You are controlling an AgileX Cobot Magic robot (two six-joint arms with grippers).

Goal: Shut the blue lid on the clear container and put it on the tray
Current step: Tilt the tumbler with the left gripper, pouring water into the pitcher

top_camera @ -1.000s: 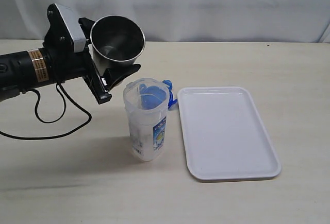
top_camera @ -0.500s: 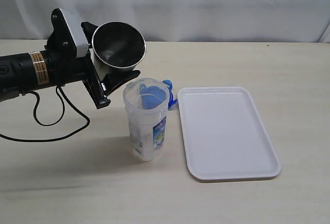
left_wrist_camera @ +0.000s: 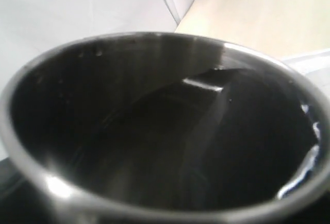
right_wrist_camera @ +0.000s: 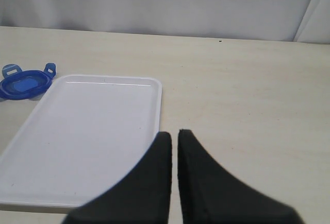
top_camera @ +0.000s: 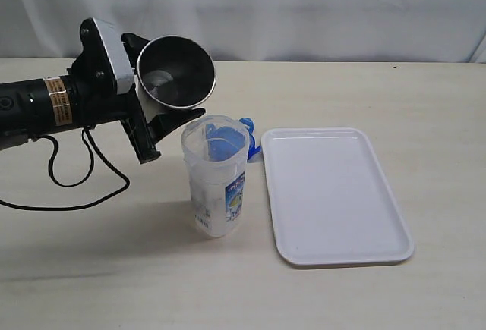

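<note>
The clear container (top_camera: 217, 182) stands upright and uncovered on the table, just left of the white tray (top_camera: 334, 193). Behind it, by the tray's far left corner, the blue lid (top_camera: 249, 139) lies flat on the table; the right wrist view also shows the lid (right_wrist_camera: 26, 82) beside the tray (right_wrist_camera: 87, 131). My left gripper (top_camera: 165, 77) is shut on a steel cup (top_camera: 178, 68), tipped on its side above and left of the container's mouth. The cup's dark inside (left_wrist_camera: 154, 131) fills the left wrist view. My right gripper (right_wrist_camera: 174, 134) is shut and empty, held well above the table.
A black cable (top_camera: 83, 186) loops on the table under the left arm. A white curtain (top_camera: 304, 4) backs the table. Bare tabletop (top_camera: 425, 95) lies right of and behind the tray.
The left gripper has shifted the steel cup slightly down, closer to the container's mouth. Container, lid and tray have not moved.
</note>
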